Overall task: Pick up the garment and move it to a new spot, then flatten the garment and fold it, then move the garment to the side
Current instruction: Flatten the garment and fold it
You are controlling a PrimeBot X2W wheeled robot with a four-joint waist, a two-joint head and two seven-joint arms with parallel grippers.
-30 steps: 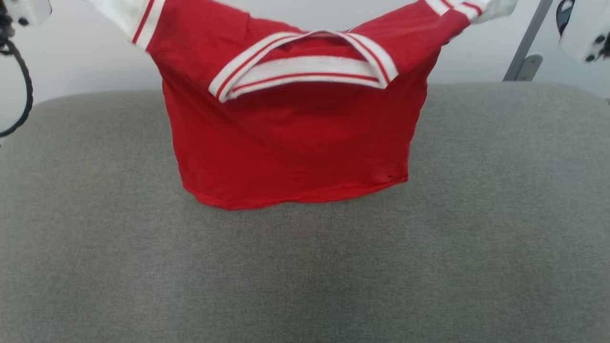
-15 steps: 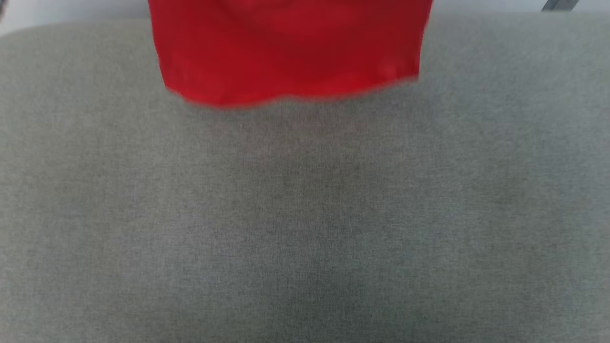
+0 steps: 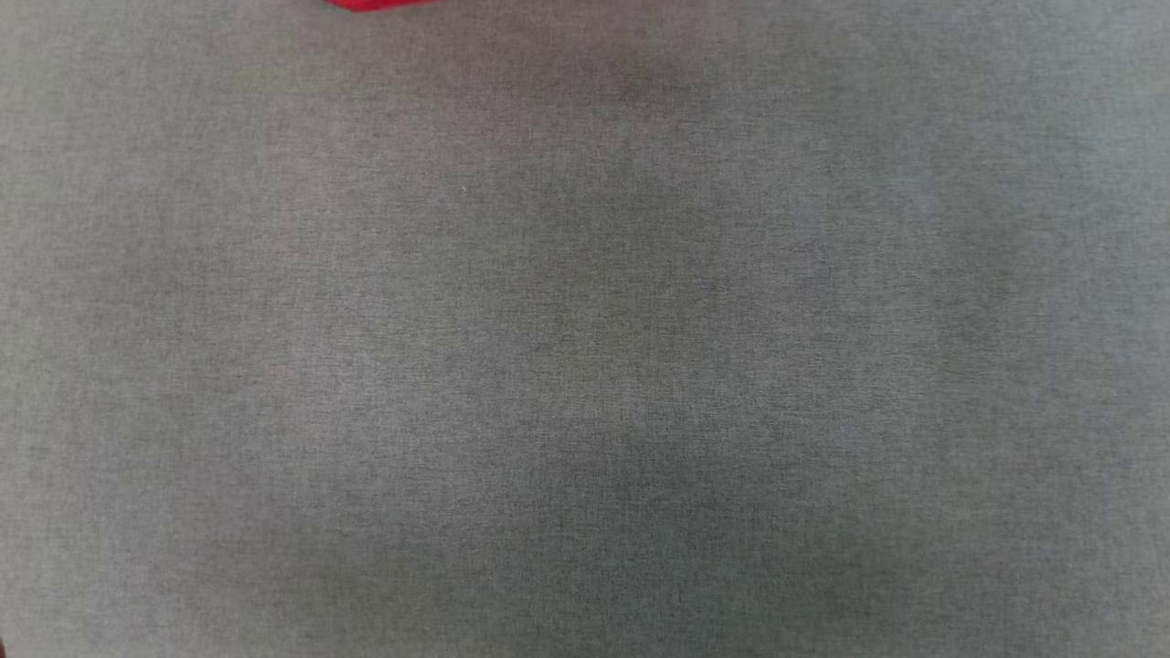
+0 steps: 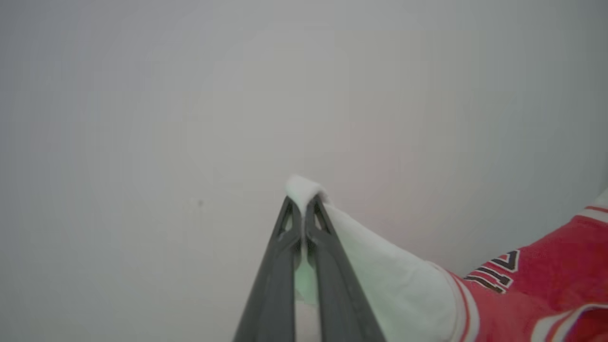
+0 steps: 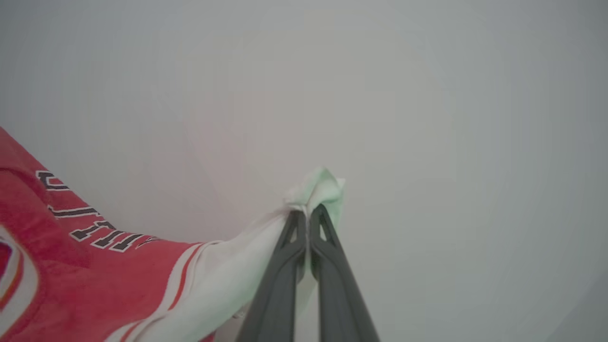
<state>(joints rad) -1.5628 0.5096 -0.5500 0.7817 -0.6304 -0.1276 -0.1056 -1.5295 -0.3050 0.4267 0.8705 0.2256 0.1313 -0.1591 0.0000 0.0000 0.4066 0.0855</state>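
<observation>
Left tool [image 4: 302, 205] clamped tight on one white sleeve tip of the garment [image 4: 536, 289]. Right tool [image 5: 308, 212] pinches the other sleeve tip. I see the garment slung between them, with a red sliver toward the far side of the grey worktop [image 3: 585, 366].

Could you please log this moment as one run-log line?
left gripper: shut on garment sleeve | right gripper: shut on other sleeve | garment: held between grippers

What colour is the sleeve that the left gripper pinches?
The sleeve is white with red-striped trim; clearest in the left wrist view.
</observation>
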